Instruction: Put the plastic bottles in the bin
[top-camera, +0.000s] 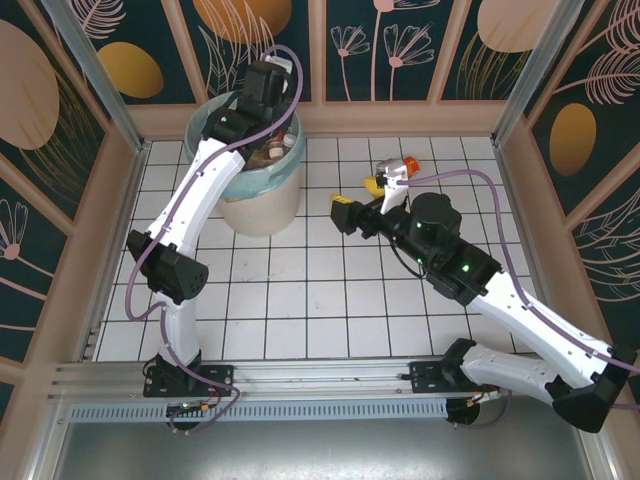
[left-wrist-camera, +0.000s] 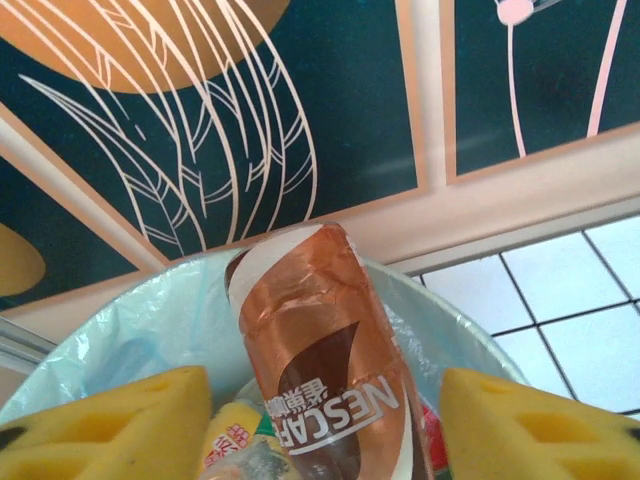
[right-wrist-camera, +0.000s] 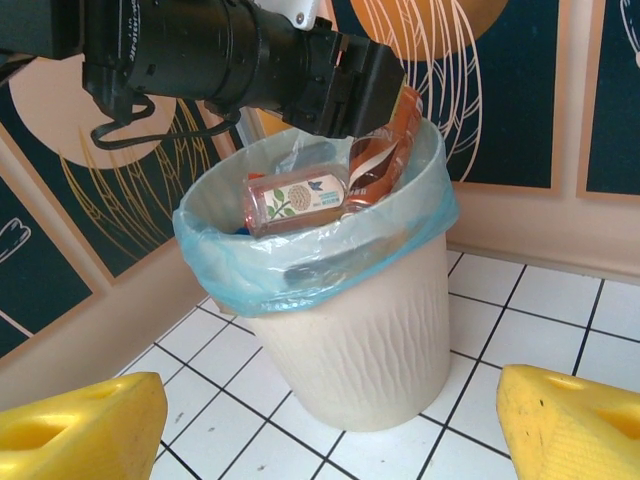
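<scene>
Yellow pads (left-wrist-camera: 120, 420) of the left gripper (left-wrist-camera: 325, 380) stand just clear of a brown bottle (left-wrist-camera: 320, 340), probably light, slick and crushable, best gripped mid-body, above the bin (left-wrist-camera: 130, 330); the right gripper (right-wrist-camera: 330, 420) gapes empty.

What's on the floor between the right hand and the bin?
Nothing, just bare white tiles. The right wrist view shows that stretch between the right hand and the bin.

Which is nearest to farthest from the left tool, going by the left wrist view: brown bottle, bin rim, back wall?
1. Brown bottle, centre foreground.
2. Bin rim, curving just behind it.
3. Back wall, beyond the bin.
</scene>
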